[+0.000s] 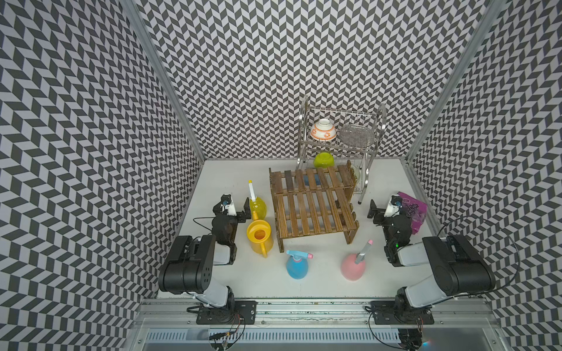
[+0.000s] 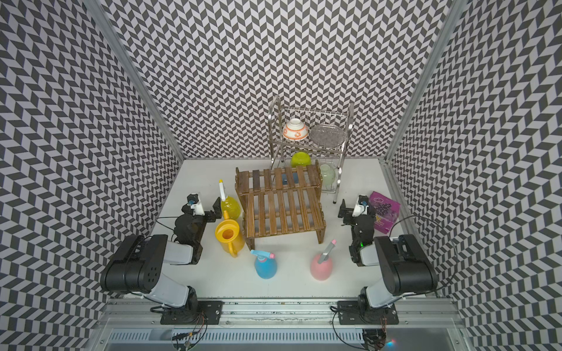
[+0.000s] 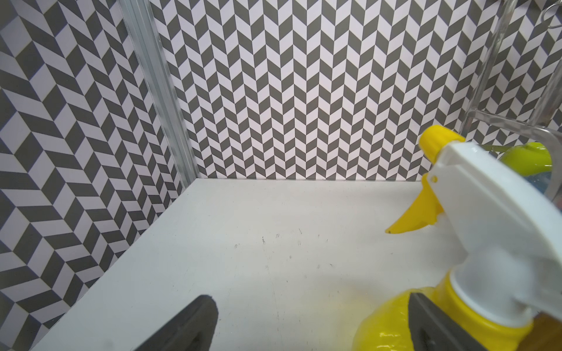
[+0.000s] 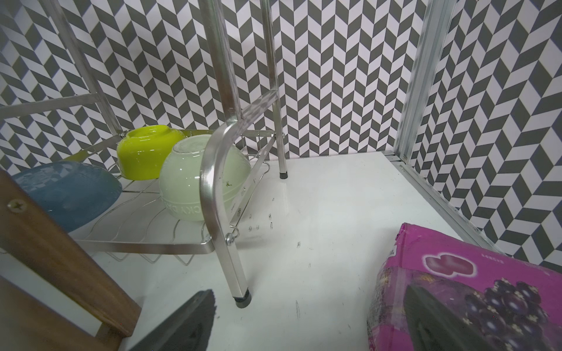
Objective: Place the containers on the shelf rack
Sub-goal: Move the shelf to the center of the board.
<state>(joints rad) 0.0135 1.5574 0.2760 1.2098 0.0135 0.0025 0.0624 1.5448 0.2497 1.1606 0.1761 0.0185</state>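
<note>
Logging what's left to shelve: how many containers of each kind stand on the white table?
Plastic spray bottles: 3 (blue with pink collar, pink with grey trigger, translucent yellow)
Yellow plastic watering can: 1
Total: 4, none on the wooden slat rack

Left wrist: yellow spray bottle [image 3: 492,231] cropped by frame edge, head blurry. Right wrist: purple packet [image 4: 471,273], shelf rack [image 4: 54,252] cropped; blue dish [image 4: 70,194] partly behind rack. Both top views: dish mostly hidden behind slats.
</note>
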